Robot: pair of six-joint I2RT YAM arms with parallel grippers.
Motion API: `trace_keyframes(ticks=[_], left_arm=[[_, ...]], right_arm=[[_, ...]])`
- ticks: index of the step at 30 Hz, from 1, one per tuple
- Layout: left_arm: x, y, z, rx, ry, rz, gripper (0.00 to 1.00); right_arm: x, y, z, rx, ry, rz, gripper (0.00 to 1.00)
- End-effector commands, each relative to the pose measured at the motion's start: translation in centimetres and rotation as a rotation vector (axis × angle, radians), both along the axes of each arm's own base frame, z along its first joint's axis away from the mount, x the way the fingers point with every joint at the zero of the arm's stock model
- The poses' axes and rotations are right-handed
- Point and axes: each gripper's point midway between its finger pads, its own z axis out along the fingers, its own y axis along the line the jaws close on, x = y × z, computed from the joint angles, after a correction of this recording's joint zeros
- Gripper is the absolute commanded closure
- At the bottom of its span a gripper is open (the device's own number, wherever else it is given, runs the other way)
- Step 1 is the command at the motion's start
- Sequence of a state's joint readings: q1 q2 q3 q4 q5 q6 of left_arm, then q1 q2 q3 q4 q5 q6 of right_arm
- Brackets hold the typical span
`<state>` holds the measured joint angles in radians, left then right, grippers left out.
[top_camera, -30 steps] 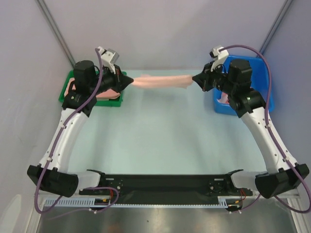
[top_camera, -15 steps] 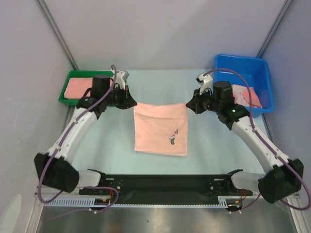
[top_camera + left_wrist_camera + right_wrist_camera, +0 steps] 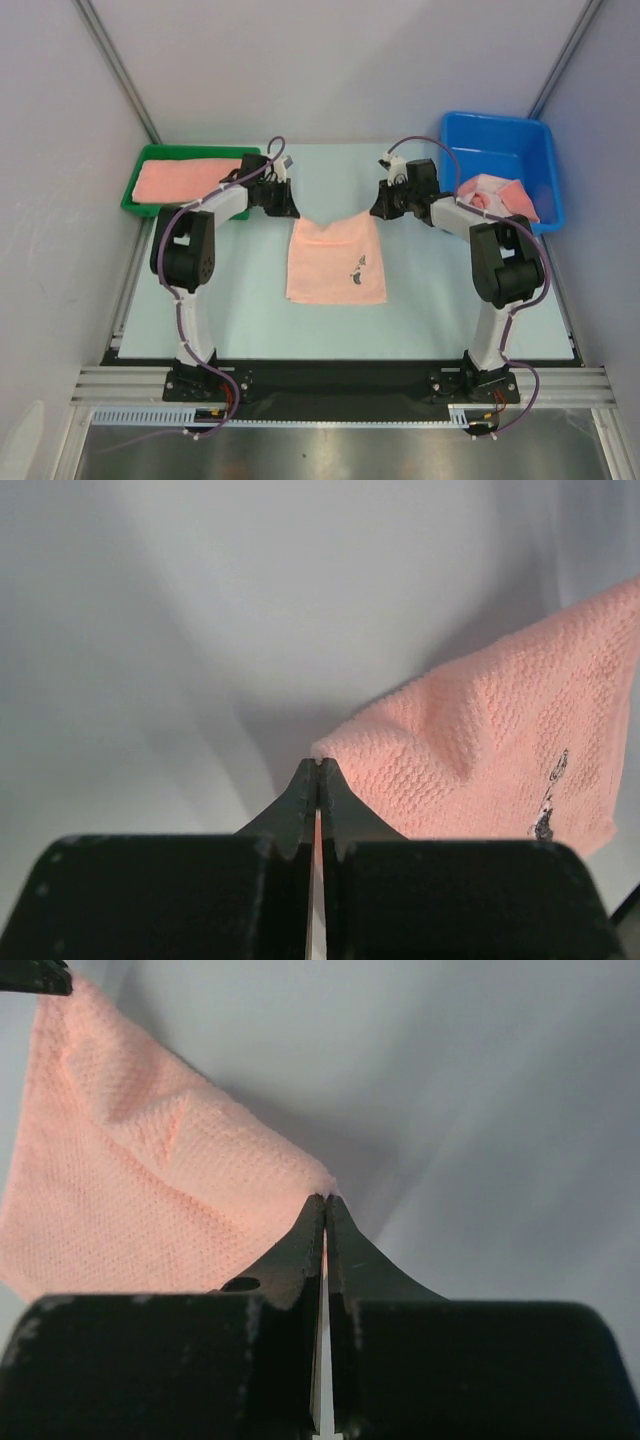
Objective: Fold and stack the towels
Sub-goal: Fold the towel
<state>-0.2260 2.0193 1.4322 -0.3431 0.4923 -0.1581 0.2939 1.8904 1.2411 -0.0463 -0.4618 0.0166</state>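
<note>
A salmon-pink towel (image 3: 335,262) with a small dark motif (image 3: 356,272) lies spread on the table's middle, its two far corners lifted. My left gripper (image 3: 292,212) is shut on the far left corner (image 3: 330,752). My right gripper (image 3: 375,211) is shut on the far right corner (image 3: 318,1185). The towel's far edge sags between them. A folded pink towel (image 3: 185,179) lies in the green tray (image 3: 133,195) at the back left. More crumpled pink and white towels (image 3: 490,195) sit in the blue bin (image 3: 500,140) at the back right.
Grey walls close the cell at the back and both sides. A black rail (image 3: 330,378) runs along the near edge between the arm bases. The pale table (image 3: 250,320) surrounds the spread towel.
Both arms have come down and toward the near side from between the tray and the bin. The towel, first stretched in the air, now lies spread flat with only its far corners raised.
</note>
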Motion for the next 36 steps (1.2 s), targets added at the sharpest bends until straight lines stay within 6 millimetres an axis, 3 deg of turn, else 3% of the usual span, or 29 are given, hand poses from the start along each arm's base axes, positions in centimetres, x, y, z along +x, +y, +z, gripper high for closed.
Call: trace_keyframes(ticks=[1,5,9,11,12,13,20,25,36], left_arm=[[4.1,-1.2,3.2,-0.062,-0.147,-0.052,0.99],[6.0,-1.4,3.9,-0.065,-0.196,-0.042,1.0],[6.0,-0.9,3.6,-0.049,-0.194,-0.029,1.0],[5.7,-0.8,4.2,-0.059,-0.21,-0.031,1.0],[5.2,-0.7,3.7,-0.057,-0.199,-0.027,1.0],[5.0,-0.6,4.8,-0.062,-0.226,-0.027,1.0],[1.5,0.0,5.5,-0.065,-0.237,-0.035,1.0],[-0.8,0.0,5.8,-0.089,-0.237,-0.046,1.0],[-7.0,-1.1,3.9,-0.083,-0.158,-0.07,1.0]], right_arm=[[4.5,0.2,4.6,0.033,-0.21,0.03,1.0],[5.6,0.2,3.4,0.006,-0.19,0.055,1.0],[5.2,-0.7,2.0,-0.026,-0.159,0.056,1.0],[5.1,-1.4,2.4,-0.029,-0.167,0.042,1.0],[5.0,-1.6,2.6,-0.03,-0.176,0.041,1.0],[4.5,-1.9,2.8,-0.034,-0.178,0.037,1.0],[1.7,-3.7,3.8,-0.057,-0.206,-0.004,1.0],[-0.8,-4.3,3.3,-0.031,-0.179,-0.037,1.0],[-6.2,-4.7,2.4,0.001,-0.081,-0.08,1.0]])
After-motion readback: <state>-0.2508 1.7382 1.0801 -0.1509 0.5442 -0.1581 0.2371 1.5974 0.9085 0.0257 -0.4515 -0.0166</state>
